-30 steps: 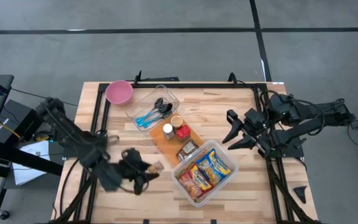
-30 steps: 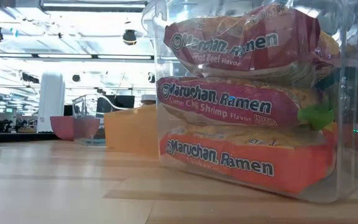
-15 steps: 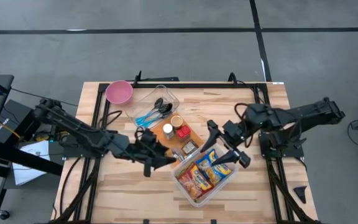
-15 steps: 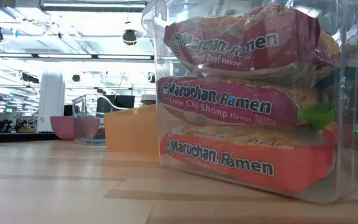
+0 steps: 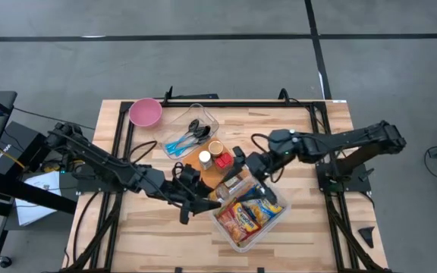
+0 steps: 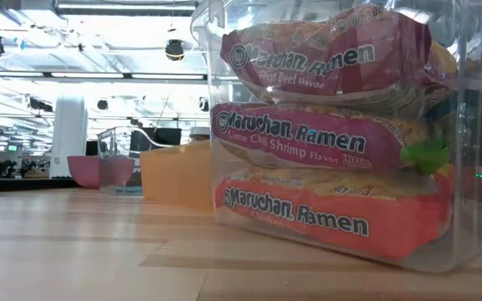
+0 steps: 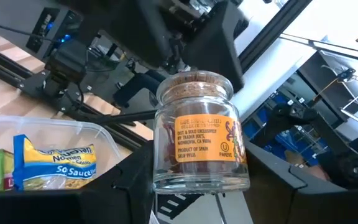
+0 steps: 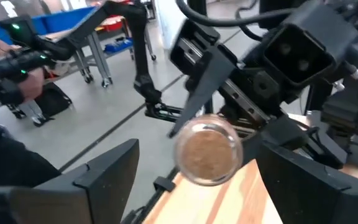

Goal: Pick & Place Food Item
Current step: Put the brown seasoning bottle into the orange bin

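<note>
From above, we see the left gripper (image 5: 207, 196) and the right gripper (image 5: 243, 176) meeting over the middle of the wooden table (image 5: 309, 227), just above the near edge of the orange cutting board (image 5: 203, 173) and beside the clear bin (image 5: 278, 218) of ramen packets; the jar between them is too small to make out there. A pink bowl (image 5: 146, 112) and a clear tray of utensils (image 5: 190, 133) sit toward the far left. At table height we see only the clear bin (image 6: 467, 242) with three Maruchan ramen packets (image 6: 295, 134) stacked inside, the orange board (image 6: 176, 176) and pink bowl (image 6: 86, 170) behind it. In the left wrist view, our left gripper's fingers (image 7: 129, 171) are clamped on a glass spice jar (image 7: 197, 134) with a cork lid, held in the air with the right arm's gripper right behind it. In the right wrist view, the jar (image 8: 207, 152) points lid-first at the camera, between the right gripper's fingers (image 8: 107, 168), which stand wide apart and clear of it.
</note>
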You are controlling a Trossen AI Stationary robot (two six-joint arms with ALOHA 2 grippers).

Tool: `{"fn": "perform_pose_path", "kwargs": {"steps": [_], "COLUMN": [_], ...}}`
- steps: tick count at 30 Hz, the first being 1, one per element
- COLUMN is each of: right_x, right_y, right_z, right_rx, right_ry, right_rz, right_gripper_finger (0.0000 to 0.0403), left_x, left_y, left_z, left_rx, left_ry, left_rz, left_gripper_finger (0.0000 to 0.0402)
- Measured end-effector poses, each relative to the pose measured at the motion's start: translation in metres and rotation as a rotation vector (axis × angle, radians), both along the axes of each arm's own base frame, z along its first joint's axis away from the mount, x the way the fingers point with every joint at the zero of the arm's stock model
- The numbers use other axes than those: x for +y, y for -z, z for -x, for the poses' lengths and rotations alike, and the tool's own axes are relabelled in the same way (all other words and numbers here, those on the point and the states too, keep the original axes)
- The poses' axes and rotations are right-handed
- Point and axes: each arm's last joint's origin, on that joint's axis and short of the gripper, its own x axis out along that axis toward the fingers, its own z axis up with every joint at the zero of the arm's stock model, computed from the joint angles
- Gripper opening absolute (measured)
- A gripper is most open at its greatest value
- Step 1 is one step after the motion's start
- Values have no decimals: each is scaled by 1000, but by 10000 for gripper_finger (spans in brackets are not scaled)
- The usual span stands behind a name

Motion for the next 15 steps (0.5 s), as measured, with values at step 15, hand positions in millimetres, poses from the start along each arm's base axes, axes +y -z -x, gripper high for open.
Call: {"fn": "perform_pose_path", "kwargs": {"steps": [15], "right_x": [4], "right_y": [8], "right_z": [-23], "right_rx": [9], "right_ry": [-9], "right_rz": [23], "right_gripper_finger": [317], "left_x": [0], "left_y": [0], "left_z": [0], "left_rx": [2], "left_ry": [6], "left_rz": [1], "left_gripper_finger": [183]}}
